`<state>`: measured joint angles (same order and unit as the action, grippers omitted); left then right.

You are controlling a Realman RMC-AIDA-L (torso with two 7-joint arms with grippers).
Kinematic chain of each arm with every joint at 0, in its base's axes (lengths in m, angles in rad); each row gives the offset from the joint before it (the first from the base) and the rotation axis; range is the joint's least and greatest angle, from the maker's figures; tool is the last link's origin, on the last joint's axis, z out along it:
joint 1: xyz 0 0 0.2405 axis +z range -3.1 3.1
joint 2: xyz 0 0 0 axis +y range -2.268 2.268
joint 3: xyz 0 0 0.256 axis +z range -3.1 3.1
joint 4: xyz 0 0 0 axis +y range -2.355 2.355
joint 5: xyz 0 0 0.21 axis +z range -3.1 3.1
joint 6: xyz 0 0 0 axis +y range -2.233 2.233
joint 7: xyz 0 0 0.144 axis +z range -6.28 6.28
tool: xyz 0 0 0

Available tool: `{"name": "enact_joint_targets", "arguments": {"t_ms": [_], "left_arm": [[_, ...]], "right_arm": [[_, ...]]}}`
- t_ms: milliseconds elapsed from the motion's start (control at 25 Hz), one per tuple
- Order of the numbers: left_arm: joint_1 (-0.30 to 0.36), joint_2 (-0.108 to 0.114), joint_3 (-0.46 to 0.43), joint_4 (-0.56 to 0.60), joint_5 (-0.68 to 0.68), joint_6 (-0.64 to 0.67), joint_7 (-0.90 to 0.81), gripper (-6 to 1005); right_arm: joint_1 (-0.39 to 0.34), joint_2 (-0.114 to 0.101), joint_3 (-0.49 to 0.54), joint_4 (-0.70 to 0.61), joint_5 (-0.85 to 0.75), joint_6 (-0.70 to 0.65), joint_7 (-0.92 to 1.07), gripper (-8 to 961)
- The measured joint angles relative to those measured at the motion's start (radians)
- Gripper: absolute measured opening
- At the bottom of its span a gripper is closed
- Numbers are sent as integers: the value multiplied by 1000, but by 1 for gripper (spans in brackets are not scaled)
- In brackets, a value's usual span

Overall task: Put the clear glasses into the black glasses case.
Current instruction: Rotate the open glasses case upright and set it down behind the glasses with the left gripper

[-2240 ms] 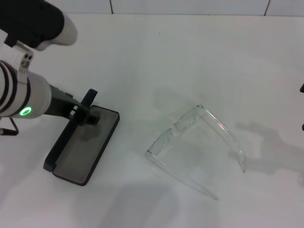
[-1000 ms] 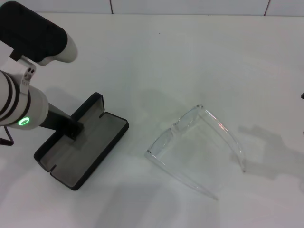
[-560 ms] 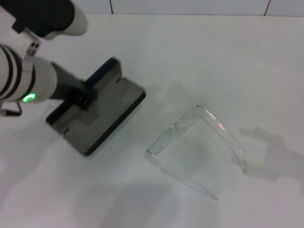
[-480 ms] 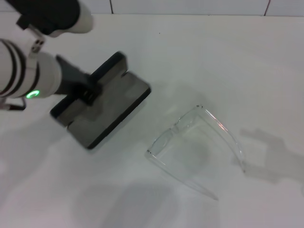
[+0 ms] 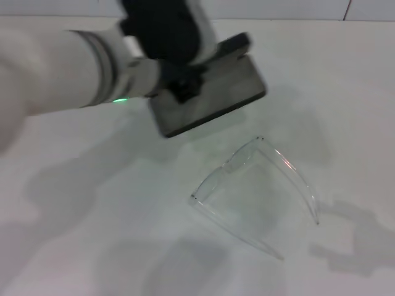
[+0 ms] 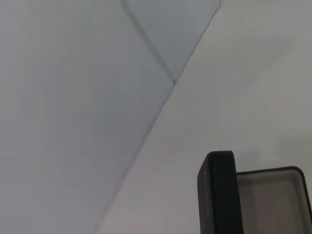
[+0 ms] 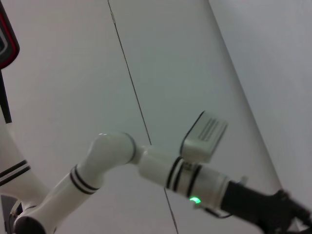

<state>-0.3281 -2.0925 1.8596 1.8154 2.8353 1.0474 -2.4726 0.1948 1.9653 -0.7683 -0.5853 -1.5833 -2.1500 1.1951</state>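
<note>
The clear glasses (image 5: 256,188) lie on the white table right of centre, temples unfolded and pointing toward the front right. The black glasses case (image 5: 213,92) hangs open above the table, behind and to the left of the glasses, with its grey lining showing. My left gripper (image 5: 184,86) is shut on the case's far edge. In the left wrist view the case's black lid edge (image 6: 219,195) and grey tray (image 6: 273,200) show close up. My right gripper is out of view; only its shadow falls at the table's right.
The white table (image 5: 123,234) spreads all around the glasses. A tiled wall (image 5: 278,7) borders its far edge. The right wrist view shows my left arm (image 7: 195,185) stretched out before that wall.
My left gripper has lifted the open case off the table's left side and carried it right and back, to just behind the glasses. The glasses have stayed put.
</note>
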Motion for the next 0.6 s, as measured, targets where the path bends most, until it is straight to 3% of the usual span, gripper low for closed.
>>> {"name": "enact_joint_targets", "arguments": {"t_ms": [120,400,600], "left_arm": [[-67,-1,34,-115,-2,-86,36,208],[-239,-5,94,-378,-1,-134,44,214],[-267,-7,159,-438,-2,-173,46,218]], "right_arm": [[-10,1,-1,4,-14,0,-5,853],[-12,5,6,16,-19,9,-14,852],[-8,5,8,16,-20,29,-15,852]]}}
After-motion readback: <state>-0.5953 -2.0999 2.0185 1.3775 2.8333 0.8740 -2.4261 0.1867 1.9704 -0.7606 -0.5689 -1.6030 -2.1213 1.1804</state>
